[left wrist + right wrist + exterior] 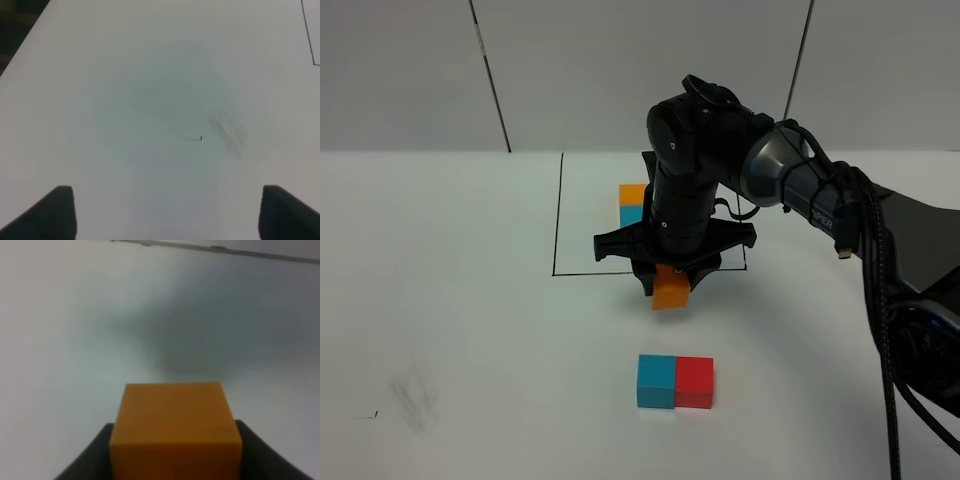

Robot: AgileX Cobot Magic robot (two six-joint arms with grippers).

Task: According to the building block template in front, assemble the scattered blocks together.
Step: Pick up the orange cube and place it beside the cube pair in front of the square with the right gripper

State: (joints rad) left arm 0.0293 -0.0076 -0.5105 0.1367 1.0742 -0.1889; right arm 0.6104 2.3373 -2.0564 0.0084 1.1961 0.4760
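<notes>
- Left pincer [167,215]: jaws stand wide apart with nothing between them. Its wrist view shows only bare table [150,90] under it. It does not show in the high view. Probably parked clear to give the other arm room.
- Scuff [410,400], lower left of the high view: a grey smear on the tabletop, no part of the job.
- Black line [558,210], upper middle: a thin rectangle drawn on the table. It fences off the template, so the model is not mistaken for loose stock.
- Template [632,203], upper middle, inside the line: a small orange cube with a blue one touching it just below in the frame. Its red cube is hidden behind the arm, so the full L cannot be read here.
- Right pincer [670,282], centre of the frame: clamped on the orange block [672,292], one finger on each side face. The block looks raised off the table and a little tilted, just below the line's lower edge. The wrist view shows the block filling the gap between the fingers. Holding it by the sides leaves the underside free for setting down.
- Blue block [656,381], lower middle, with the red block [694,383] touching its right face: both flat on the table, flush, well apart from the carried block. I read this pair as the foot of the L.
- Judgement: orange is the last piece. Going by the template, it belongs against the upper face of the blue block. A tilted set-down could nudge the pair.
- Right arm [820,200]: enters from the right edge, reaches to mid-frame and covers part of the template.
</notes>
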